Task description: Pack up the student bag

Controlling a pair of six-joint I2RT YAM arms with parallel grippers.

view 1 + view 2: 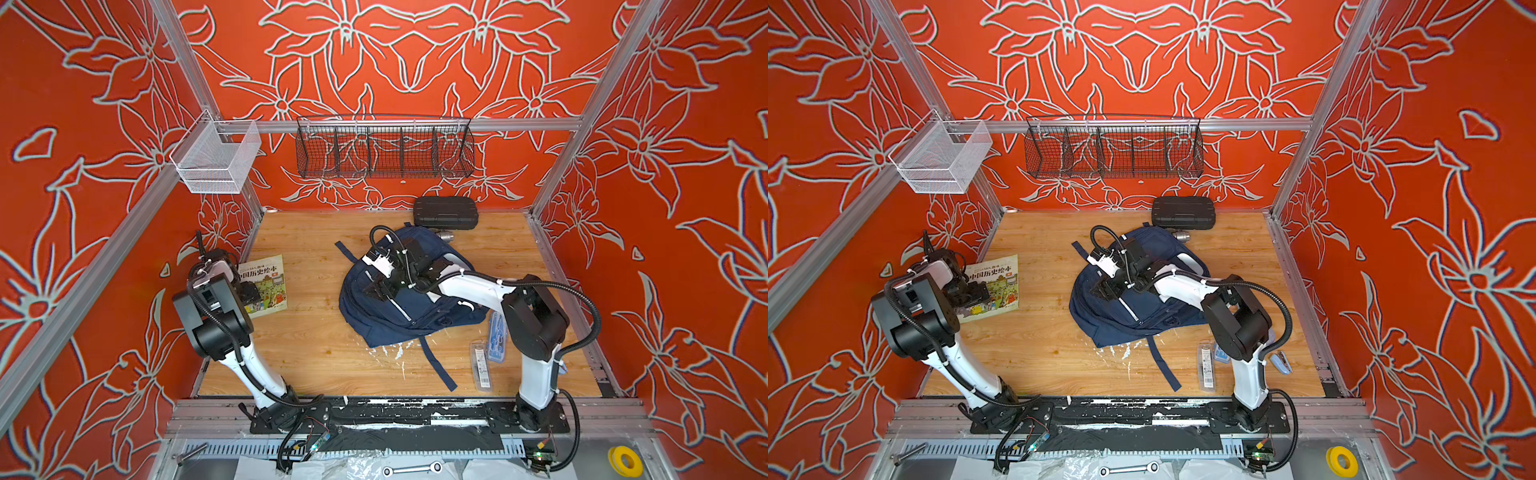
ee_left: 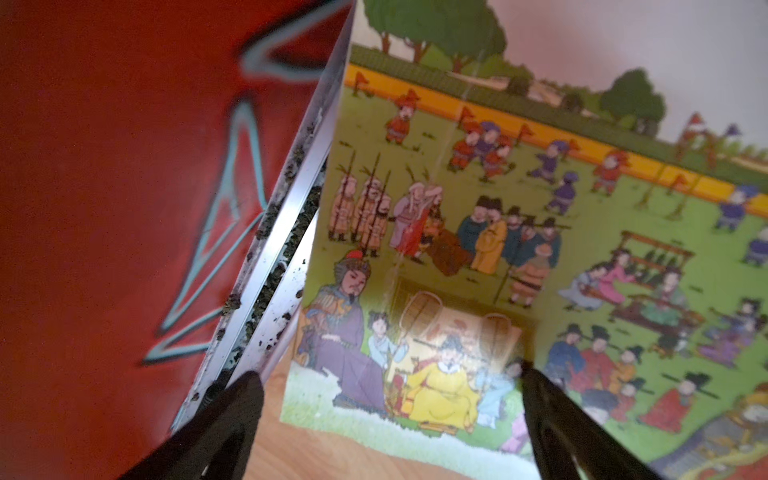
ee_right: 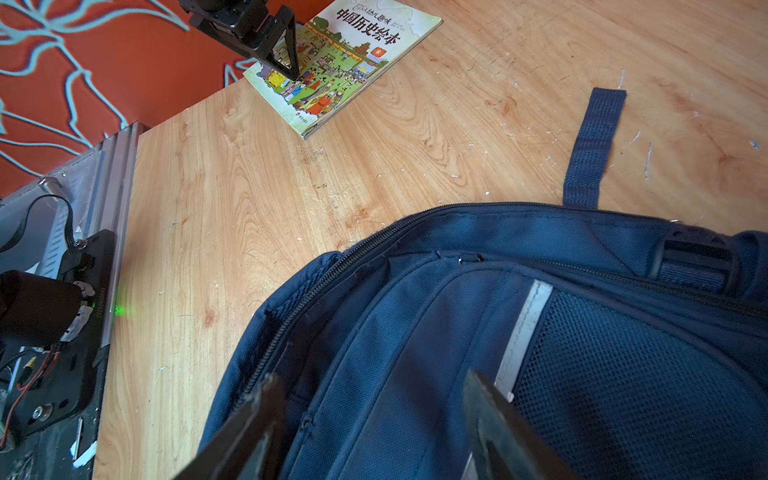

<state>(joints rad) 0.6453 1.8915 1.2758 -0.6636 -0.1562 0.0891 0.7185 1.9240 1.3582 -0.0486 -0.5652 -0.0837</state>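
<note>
Top views both show the wooden table (image 1: 316,357) with the student bag (image 1: 390,328) lying flat near its middle, just in front of the black case (image 1: 445,212) by the back wall. A picture book (image 1: 270,291) lies at the table's left edge beneath the left gripper (image 2: 390,374), whose fingers are spread wide. The right gripper (image 3: 372,379) hangs over the bag's front, fingers parted.

You had the student bag (image 1: 376,322) lying flat near the middle of the wooden table (image 1: 316,357). Navy fabric, pale reflective stripes; two straps trailed loose.
</note>
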